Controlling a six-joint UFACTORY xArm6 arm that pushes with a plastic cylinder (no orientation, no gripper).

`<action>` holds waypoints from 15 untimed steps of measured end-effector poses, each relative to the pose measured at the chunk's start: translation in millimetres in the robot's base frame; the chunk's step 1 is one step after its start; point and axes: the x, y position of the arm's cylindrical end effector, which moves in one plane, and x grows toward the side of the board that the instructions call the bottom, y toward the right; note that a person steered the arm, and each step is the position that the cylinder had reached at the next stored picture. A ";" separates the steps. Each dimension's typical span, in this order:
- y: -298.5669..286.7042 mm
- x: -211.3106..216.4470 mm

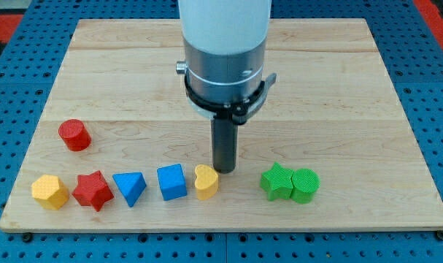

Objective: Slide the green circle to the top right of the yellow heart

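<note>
The green circle sits near the view's bottom right, touching a green star on its left. The yellow heart lies left of them in the bottom row. My tip is down on the board just above and right of the yellow heart, very close to it or touching it, and well left of the green star and circle.
The bottom row also holds a blue cube, a blue triangle, a red star and a yellow hexagon. A red cylinder stands alone at the left. The wooden board ends just below the row.
</note>
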 end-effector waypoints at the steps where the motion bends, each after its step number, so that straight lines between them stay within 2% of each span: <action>1: 25.7 -27.2; 3: 149.4 -23.4; 5: 138.3 -5.4; 7: 181.8 49.9; 11: 114.7 59.9; 15: 92.2 -7.2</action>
